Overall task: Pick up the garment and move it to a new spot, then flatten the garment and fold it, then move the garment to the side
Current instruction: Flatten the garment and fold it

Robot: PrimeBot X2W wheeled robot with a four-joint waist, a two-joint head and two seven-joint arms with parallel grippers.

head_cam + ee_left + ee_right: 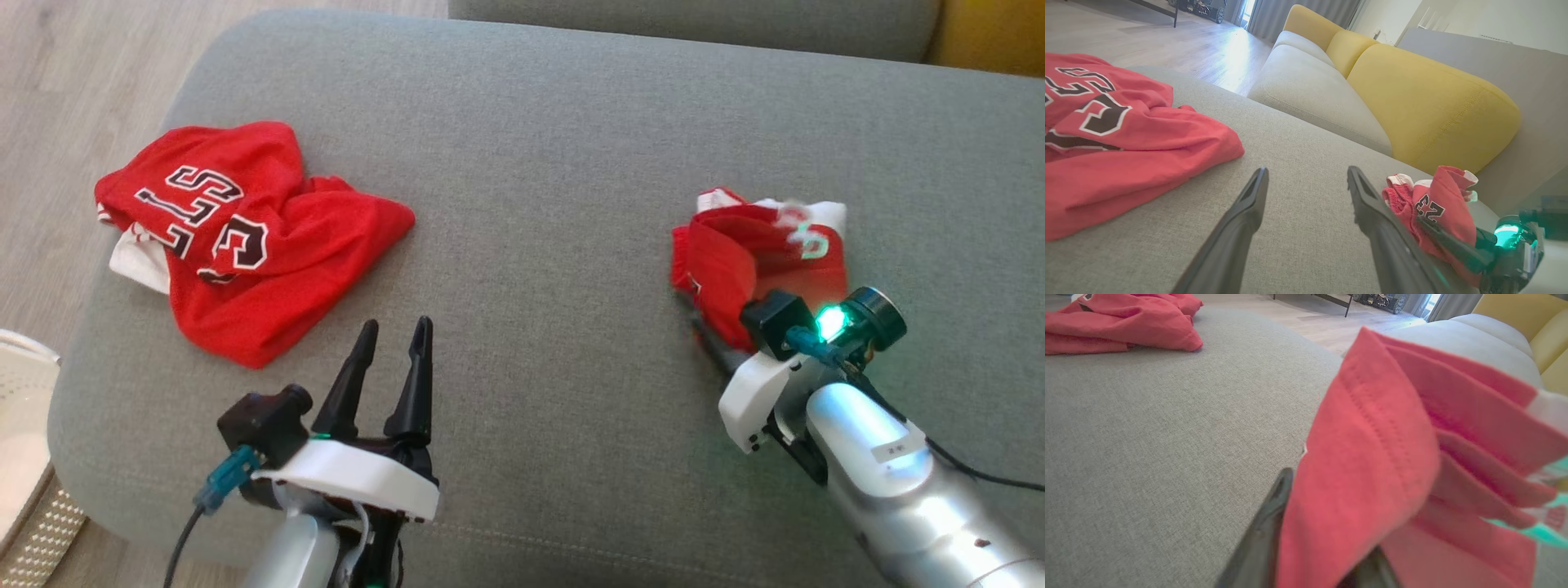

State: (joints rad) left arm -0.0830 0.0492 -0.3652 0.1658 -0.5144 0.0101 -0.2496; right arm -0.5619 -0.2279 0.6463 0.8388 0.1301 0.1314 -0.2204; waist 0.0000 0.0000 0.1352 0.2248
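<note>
Each arm has a smooth silver forearm point(890, 482) ending in a white moulded wrist shell point(359, 478). The left end effector point(396, 327) has two long, tapered black fingers point(416, 384). A boxy black camera point(265, 420) sits at each wrist, with a teal plug point(224, 478) and a dark cable point(181, 543). A green light point(831, 322) glows on the right wrist.

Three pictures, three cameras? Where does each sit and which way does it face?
Head view: on the head, looking down at the grey cushion; left gripper lower left, right gripper lower right at the small red garment.
Left wrist view: on the left wrist, looking along its open fingers across the cushion to the yellow sofa back.
Right wrist view: on the right wrist, close against the small red garment, cloth between its fingers.
Shared: all three show the big red jersey.
</note>
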